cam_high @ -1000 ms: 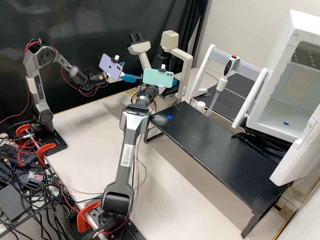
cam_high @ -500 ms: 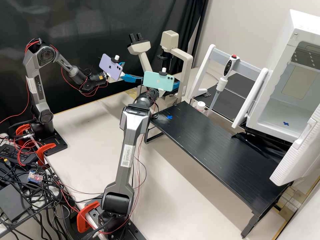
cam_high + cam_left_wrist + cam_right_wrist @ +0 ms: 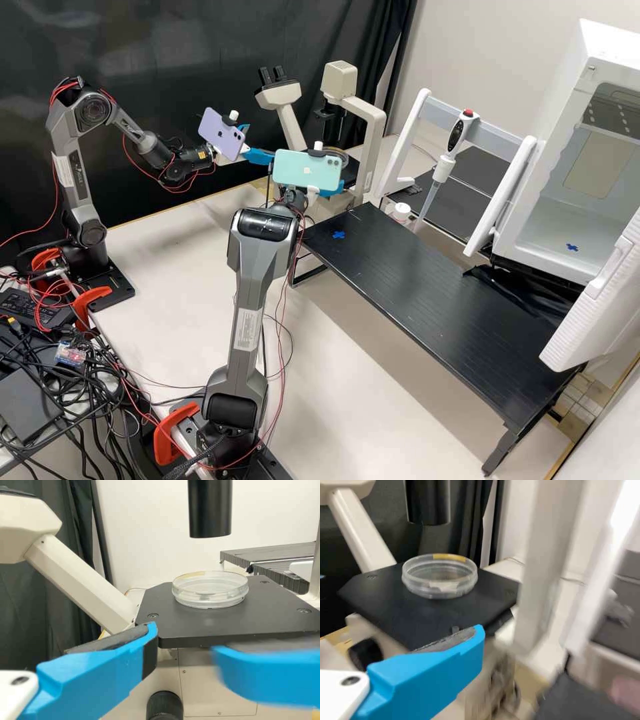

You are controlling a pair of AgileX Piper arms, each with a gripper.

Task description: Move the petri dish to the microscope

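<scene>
Resting petri dish [image 3: 210,591]: on microscope stage [image 3: 280,610].
Left gripper [image 3: 261,155]: spread; staying in place, high view.
Right gripper [image 3: 478,640]: apparently spread; retract toward seven o'clock, clearing petri dish.

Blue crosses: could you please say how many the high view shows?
2: a blue cross on the black platform, another inside the white cabinet; others may be hidden.

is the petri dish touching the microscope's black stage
Touching. The left wrist view shows the petri dish sitting flat on the black stage, with no gap under its base.
</scene>
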